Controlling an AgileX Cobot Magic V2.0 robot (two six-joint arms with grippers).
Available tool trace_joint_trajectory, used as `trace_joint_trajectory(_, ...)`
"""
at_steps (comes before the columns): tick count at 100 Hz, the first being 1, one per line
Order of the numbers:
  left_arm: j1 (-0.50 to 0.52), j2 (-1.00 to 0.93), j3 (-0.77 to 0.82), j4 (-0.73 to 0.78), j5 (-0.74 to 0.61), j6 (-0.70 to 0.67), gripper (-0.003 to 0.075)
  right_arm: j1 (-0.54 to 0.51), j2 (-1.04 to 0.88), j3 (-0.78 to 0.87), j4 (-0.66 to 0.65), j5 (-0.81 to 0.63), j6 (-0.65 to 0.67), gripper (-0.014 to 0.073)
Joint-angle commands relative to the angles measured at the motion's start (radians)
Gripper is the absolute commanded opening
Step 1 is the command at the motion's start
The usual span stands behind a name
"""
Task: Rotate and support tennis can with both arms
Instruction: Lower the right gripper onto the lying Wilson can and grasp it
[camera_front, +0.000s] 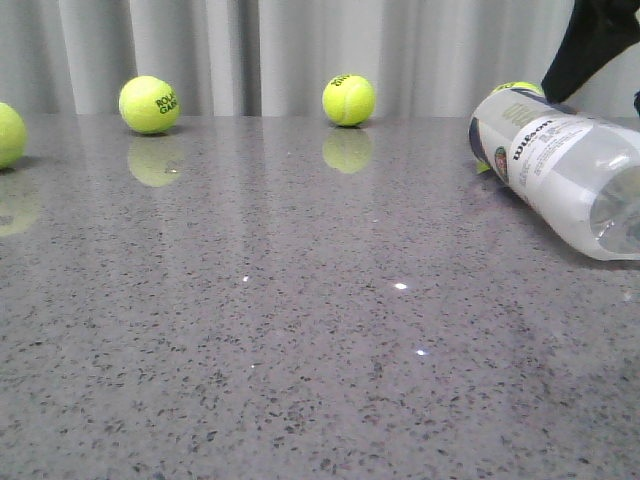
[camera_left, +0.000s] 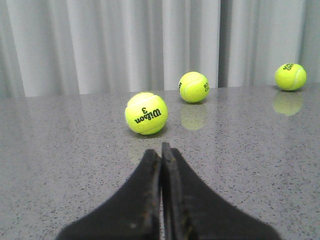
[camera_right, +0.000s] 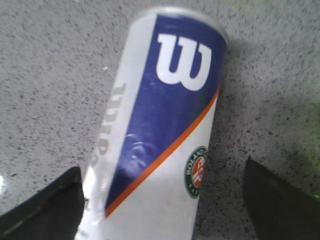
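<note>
jaws: left gripper (camera_left: 161, 150) pressed closed; right gripper (camera_right: 162, 200) spread wide astride the tennis can (camera_right: 160, 130), clear both sides.

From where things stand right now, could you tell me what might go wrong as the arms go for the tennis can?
1. The tennis can lies on its side on the smooth table; a one-sided nudge from the open right gripper straddling it could roll it away.
2. The left gripper is shut, facing loose tennis balls, not the can, so it gives no support and may knock one.
</note>
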Motion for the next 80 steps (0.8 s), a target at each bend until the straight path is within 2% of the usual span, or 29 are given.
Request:
trace_joint_trajectory(1,0.003,-0.038,0.048,-0.007,-0.083,-0.009,-0.0021,0.014,0.005,-0.034,0.028,-0.043,-0.017,0.0635)
trace_joint_trajectory(37,0.003,-0.038,0.048,-0.007,-0.083,-0.009,-0.0021,0.037,0.108,-0.034,0.028,-0.042,-0.017,0.0625)
trace_joint_trajectory(44,0.003,-0.038,0.048,-0.007,-0.083,-0.009,-0.0021,0.037,0.108,-0.034,0.028,-0.039,-0.017,0.0567)
trace_joint_trajectory(61,0.003,-0.038,0.048,-0.007,-0.083,-0.009,-0.0021,0.037,0.107,-0.075,0.028,0.027,-0.017,0.0318)
trace_joint_trajectory(66,0.003,-0.038,0.048,-0.007,-0.083,-0.009,-0.0021,0.037,0.106,-0.108,0.028,0.072,-0.017,0.0288)
trace_joint_trajectory(80,0.003,-0.038,0.048,-0.007,-0.083,-0.009,-0.0021,0.037,0.095,-0.203,0.028,0.159,-0.017,0.0288)
